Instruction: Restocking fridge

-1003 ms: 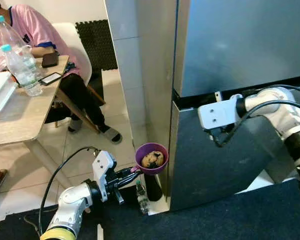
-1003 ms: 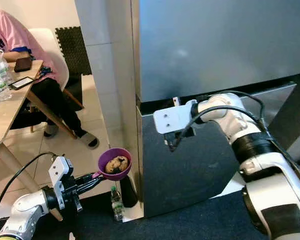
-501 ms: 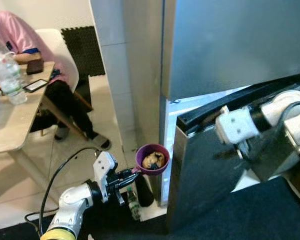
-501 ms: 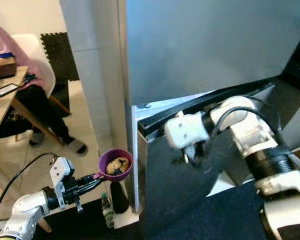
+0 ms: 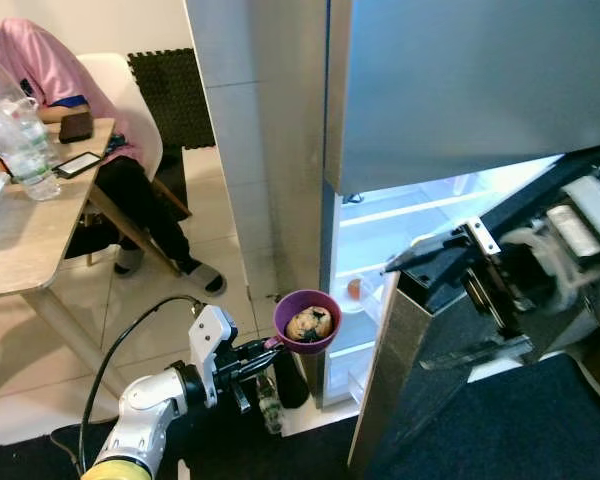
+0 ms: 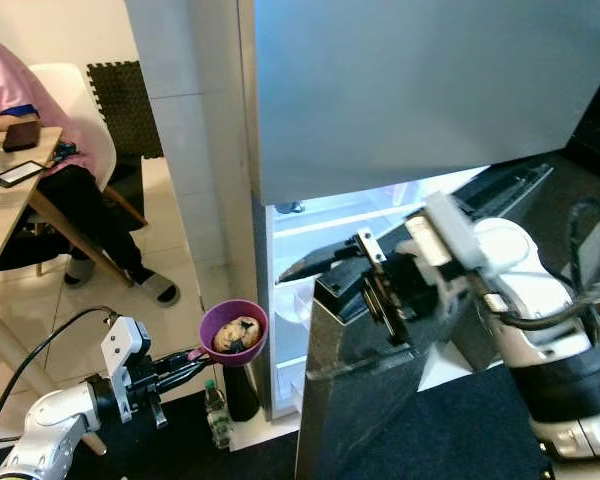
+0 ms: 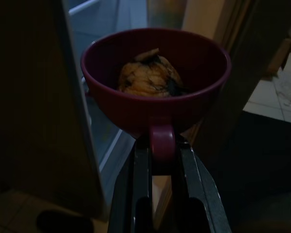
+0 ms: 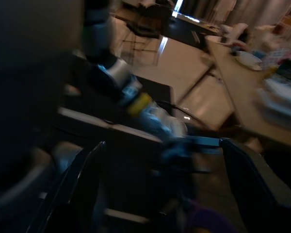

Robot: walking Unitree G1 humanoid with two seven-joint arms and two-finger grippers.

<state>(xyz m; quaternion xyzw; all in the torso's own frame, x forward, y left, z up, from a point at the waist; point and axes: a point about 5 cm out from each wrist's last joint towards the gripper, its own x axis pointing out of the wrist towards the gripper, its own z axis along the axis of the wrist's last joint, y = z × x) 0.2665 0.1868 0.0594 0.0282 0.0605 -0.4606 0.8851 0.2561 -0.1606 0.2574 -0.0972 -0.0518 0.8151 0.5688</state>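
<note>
My left gripper (image 5: 252, 354) is shut on the handle of a purple cup (image 5: 306, 320) with a muffin (image 7: 150, 77) in it. It holds the cup upright, low, just left of the fridge's open lower section. The dark lower door (image 5: 450, 400) stands swung out toward me. Behind it the lit interior (image 5: 400, 215) shows white shelves and a small red item (image 5: 353, 288). My right gripper (image 5: 405, 312) is open at the door's top free corner, one black finger above it and one along its face. The grey upper door (image 5: 460, 90) is shut.
A tiled pillar (image 5: 245, 150) flanks the fridge on the left. A dark bottle (image 5: 290, 375) and a small plastic bottle (image 5: 270, 405) stand on the floor below the cup. At the far left a person in pink (image 5: 50, 70) sits at a wooden table (image 5: 30, 240) with water bottles.
The lower fridge door has swung from shut to wide open, my right arm coming back with it. The lit shelves are now exposed. The left gripper keeps the cup about where it was.
</note>
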